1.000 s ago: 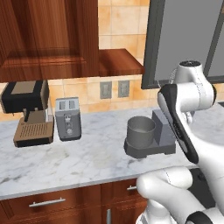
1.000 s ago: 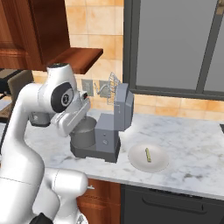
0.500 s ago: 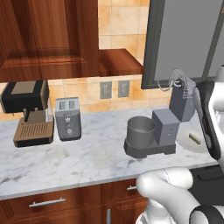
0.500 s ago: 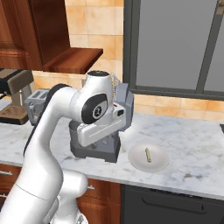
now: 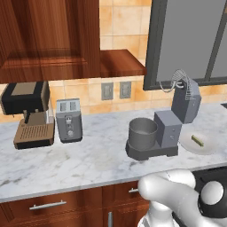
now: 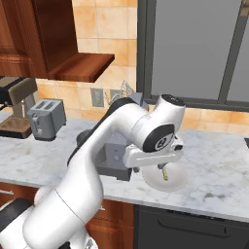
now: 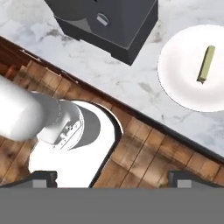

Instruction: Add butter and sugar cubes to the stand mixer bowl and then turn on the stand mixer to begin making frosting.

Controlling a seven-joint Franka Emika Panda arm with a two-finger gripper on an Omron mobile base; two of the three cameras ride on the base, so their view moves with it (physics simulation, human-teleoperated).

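Observation:
The slate-grey stand mixer (image 5: 176, 120) stands on the marble counter with its head tilted up and the wire whisk in the air. The grey stand mixer bowl (image 5: 142, 132) sits on its base and looks empty. Just right of the mixer, the butter (image 5: 197, 140) lies on a white plate (image 5: 208, 146). The sugar cubes are out of view. My gripper (image 7: 113, 178) is open, fingertips wide apart and nothing between them. It hangs over the counter's front edge, looking down at the mixer's base (image 7: 109, 22), the plate (image 7: 183, 83) and the butter (image 7: 205, 64). My arm (image 6: 146, 131) covers most of the mixer.
A silver toaster (image 5: 68, 119) and a black-and-brown coffee machine (image 5: 29, 113) stand at the left of the counter. Wooden cabinets hang above them, and a dark-framed window (image 5: 190, 40) rises behind the mixer. The counter's front edge (image 7: 144, 116) runs below the plate, with wood floor beyond.
My arm has swung right, from in front of the mixer to the counter's front edge beside the plate. The mixer, bowl and plate have stayed put. The gripper has stayed open.

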